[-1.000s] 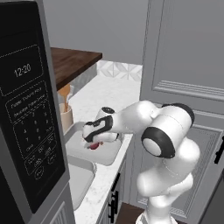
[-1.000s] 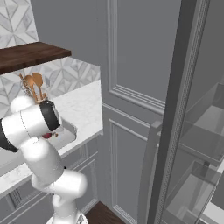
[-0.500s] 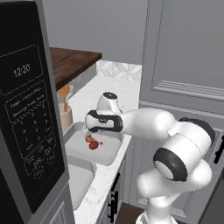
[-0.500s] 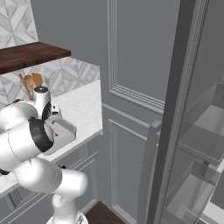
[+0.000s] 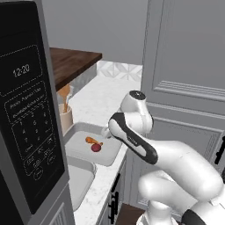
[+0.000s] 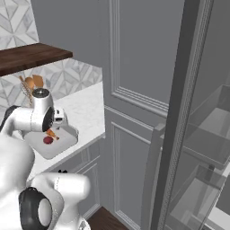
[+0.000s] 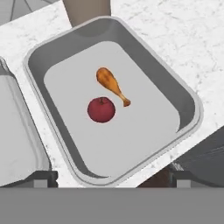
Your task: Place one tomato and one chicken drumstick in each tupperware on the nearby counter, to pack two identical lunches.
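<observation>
pale grey tray, left base view: the shallow pale grey-white tupperware tray lies on the white marble-look counter, holding a small red tomato and an orange-brown chicken drumstick; a second alike tray lies just beside it, nearer the camera, and looks unfilled.
right base view: the gripper hangs above the filled tray, nothing in it.
hand view: tomato and drumstick lie just beside each other, mid-tray; fingertips spread wide, empty.
progress: one lunch looks packed; the second tray wants its tomato and drumstick yet.
</observation>
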Robot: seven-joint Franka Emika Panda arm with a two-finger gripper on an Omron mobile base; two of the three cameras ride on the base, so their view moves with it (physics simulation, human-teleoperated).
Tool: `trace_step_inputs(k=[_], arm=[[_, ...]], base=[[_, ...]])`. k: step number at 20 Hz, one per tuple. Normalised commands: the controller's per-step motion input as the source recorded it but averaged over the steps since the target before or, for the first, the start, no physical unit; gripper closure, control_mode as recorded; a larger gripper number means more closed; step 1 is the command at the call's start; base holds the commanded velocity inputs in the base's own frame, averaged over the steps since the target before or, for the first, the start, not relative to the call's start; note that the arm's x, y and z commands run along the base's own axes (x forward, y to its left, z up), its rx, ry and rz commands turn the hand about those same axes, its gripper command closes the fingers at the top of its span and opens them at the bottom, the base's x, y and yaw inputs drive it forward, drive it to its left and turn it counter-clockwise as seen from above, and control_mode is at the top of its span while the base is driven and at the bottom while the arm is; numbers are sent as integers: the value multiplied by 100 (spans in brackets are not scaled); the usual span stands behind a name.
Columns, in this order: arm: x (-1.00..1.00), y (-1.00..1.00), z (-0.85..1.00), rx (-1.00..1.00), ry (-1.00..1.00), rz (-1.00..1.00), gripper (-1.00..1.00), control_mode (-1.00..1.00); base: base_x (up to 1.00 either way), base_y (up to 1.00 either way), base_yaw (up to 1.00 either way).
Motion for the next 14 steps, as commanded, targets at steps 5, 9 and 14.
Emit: trace_step_inputs(k=[5,9,14], arm=[[-100,-63,100,0,-9,-14,-100,-100],[-94,-75,78,0,-3,-17,-100,-100],[-85,-80,17,0,0,-19,-100,-100]], base=[[0,0,0],[0,0,0],[0,0,0]])
